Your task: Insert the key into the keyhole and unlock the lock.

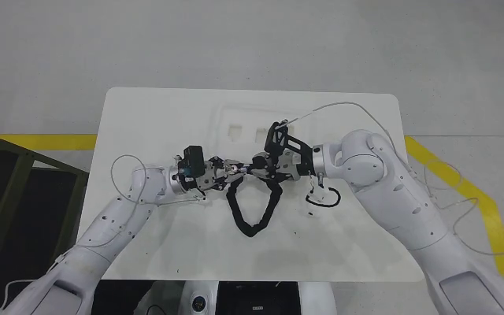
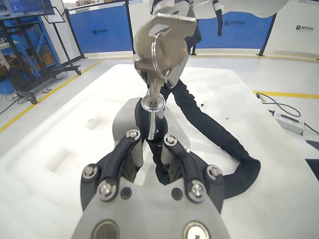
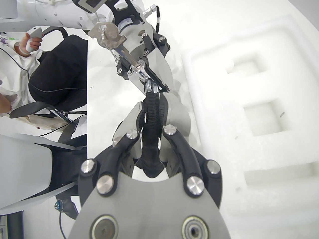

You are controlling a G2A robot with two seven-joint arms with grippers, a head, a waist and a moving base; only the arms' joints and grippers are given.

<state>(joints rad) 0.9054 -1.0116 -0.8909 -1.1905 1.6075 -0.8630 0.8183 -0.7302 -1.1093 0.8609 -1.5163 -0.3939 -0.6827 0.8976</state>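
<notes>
Key [image 2: 159,50] and lock [image 2: 152,125] sit between the two claws, which meet nose to nose over the middle of the white surface [image 1: 157,118]. The left claw [image 2: 150,115] is clenched on the lock's chrome cylinder, its fingers pressing on either side just below the keyhole [image 2: 153,103]. The key's tip is in that keyhole, with part of its blade showing outside. Its broad textured head stands off the end of the cylinder, just beyond the left claw's fingertips. As far as the right wrist view shows, neither claw's fingers are on the key [image 3: 112,38].

The right claw [image 3: 151,105] is clamped on the black-sleeved chain [image 2: 211,130] close to where it joins the lock's chrome end, so it grips just beside the left claw. From the claws the chain [image 1: 252,213] droops in a single loop onto the surface toward the robot.

By count there is one lock, one chain and one key in the keyhole. One wire ring [image 2: 155,58] runs through the key's head. A second flat metal piece seems to hang on the ring, but I cannot tell whether it is another key. Two square pockets [image 3: 264,118] are pressed into the foam surface beyond the claws.
</notes>
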